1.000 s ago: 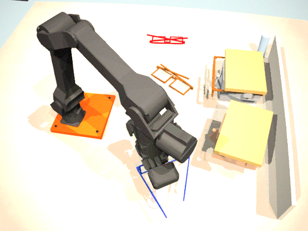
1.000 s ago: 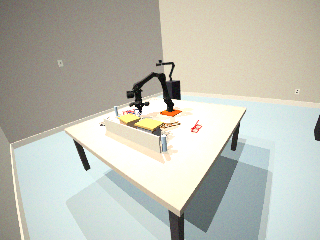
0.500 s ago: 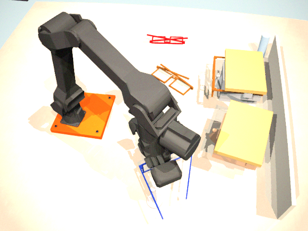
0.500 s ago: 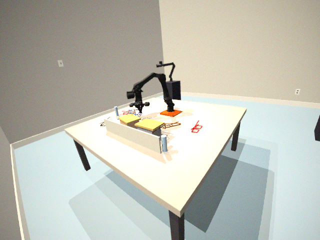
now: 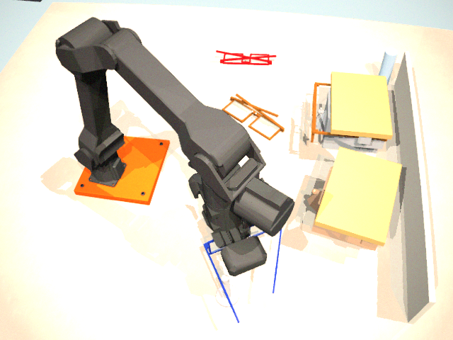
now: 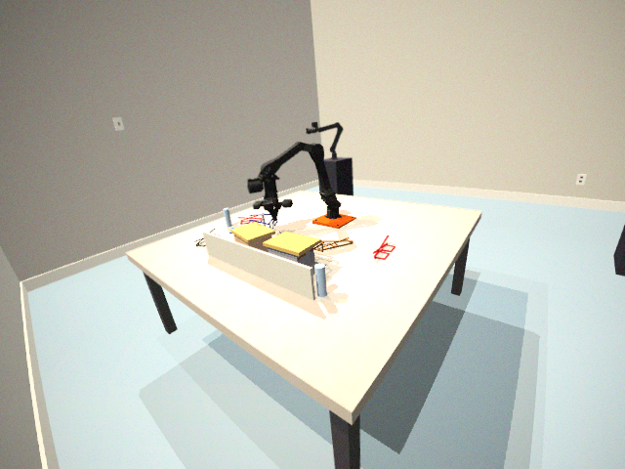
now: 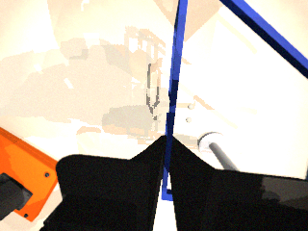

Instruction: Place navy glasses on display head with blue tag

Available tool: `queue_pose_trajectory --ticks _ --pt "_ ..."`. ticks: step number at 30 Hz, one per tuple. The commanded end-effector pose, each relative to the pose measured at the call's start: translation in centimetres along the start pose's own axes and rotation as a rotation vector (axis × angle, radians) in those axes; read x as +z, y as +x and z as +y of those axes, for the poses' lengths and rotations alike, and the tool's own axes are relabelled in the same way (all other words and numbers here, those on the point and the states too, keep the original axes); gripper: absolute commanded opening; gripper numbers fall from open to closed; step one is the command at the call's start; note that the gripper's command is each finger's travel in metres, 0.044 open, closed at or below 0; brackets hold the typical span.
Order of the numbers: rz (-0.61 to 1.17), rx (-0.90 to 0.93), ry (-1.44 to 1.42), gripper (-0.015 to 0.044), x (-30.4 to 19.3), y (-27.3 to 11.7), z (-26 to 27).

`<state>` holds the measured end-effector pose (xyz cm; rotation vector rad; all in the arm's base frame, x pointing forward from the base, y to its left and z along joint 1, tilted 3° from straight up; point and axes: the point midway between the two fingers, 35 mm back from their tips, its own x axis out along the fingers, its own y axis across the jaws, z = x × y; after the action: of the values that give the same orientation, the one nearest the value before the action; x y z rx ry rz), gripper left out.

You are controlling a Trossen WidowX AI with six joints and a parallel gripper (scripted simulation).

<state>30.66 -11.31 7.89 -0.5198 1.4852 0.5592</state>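
The navy glasses (image 5: 277,261) (image 7: 177,58) show bright blue and hang with both temples unfolded, pointing toward the front of the table in the top view. My gripper (image 7: 166,140) (image 6: 274,218) is shut on their front frame; the wrist hides the fingertips in the top view. The grey head (image 5: 328,104) wears orange glasses (image 5: 314,110) and sits under one yellow slab (image 5: 360,104). The brown-toned head (image 5: 313,200) is under the nearer yellow slab (image 5: 358,197), its face mostly hidden, with no glasses visible on it. The glasses are left of this head and apart from it. I see no tag.
A small round-based stand (image 7: 223,156) is below the glasses. Folded orange glasses (image 5: 265,110) and red glasses (image 5: 245,63) (image 6: 384,249) lie farther back. A long upright panel (image 5: 413,183) (image 6: 257,262) runs behind the heads, with pale blue cylinders (image 6: 320,279) (image 6: 227,217) near its ends.
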Motion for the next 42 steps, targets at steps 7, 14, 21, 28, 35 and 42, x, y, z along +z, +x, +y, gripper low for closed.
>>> queue_pose_trajectory --ticks 7,14,21,28,35,42 --pt "-0.002 0.003 -0.001 0.0 -0.5 -0.5 0.0" --pt "-0.002 0.003 -0.001 0.0 -0.8 -3.6 -0.1" --pt "-0.001 0.003 -0.001 0.0 -1.0 -6.0 0.0" --pt "0.0 0.002 -0.001 0.0 -2.7 -6.0 -0.6" --pt "0.003 0.002 -0.001 0.0 -6.3 -6.0 -1.5" --pt "0.005 0.002 -0.001 0.0 -8.6 -6.0 -1.9"
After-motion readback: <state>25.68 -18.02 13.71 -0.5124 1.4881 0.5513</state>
